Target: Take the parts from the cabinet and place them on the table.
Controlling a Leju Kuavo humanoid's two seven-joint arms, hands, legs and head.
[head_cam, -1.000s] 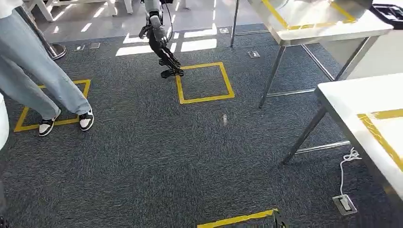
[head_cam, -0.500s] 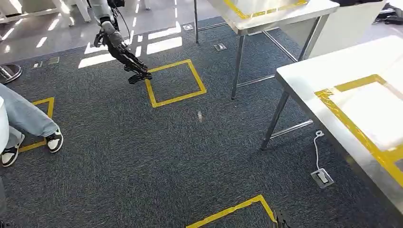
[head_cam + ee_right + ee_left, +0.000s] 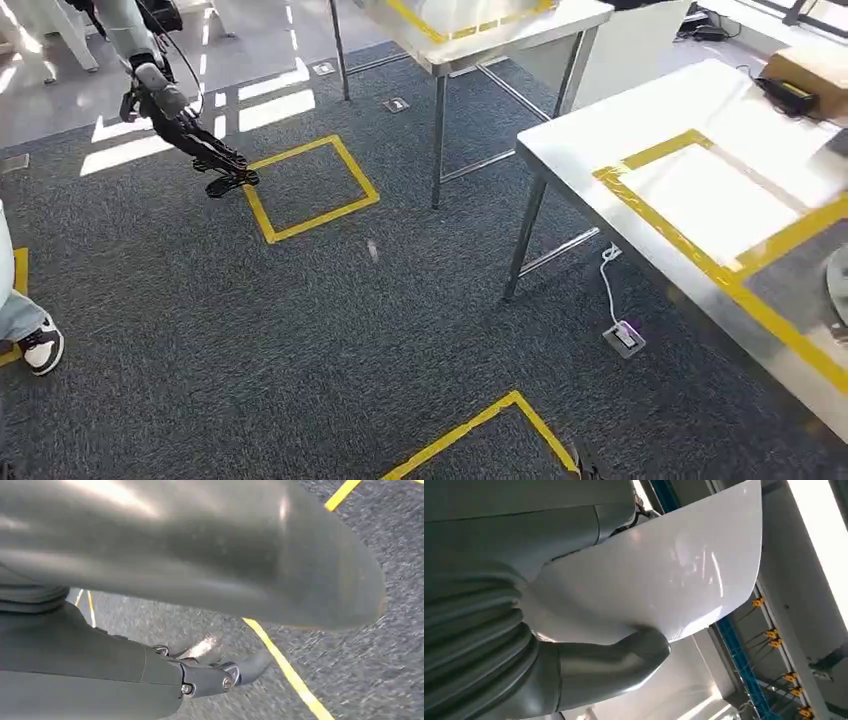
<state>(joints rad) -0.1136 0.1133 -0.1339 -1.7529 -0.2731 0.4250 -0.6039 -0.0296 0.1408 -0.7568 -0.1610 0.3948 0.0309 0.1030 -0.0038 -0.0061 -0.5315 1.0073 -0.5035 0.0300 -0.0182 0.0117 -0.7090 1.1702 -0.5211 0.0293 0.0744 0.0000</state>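
left hand [image 3: 589, 665] is pinching a white glossy panel [image 3: 664, 580] at its edge, thumb pressing on: thin, probably light, slippery, needing firm rim grip.

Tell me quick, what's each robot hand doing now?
Left hand: holding a white sheet.
Right hand: cannot be told; a big grey shape lies close against it.

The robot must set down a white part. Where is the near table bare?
Inside the yellow tape rectangle on the near table, the white top is bare. The far right corner is crowded by a cardboard box and a dark item; a grey round thing sits at the right edge.
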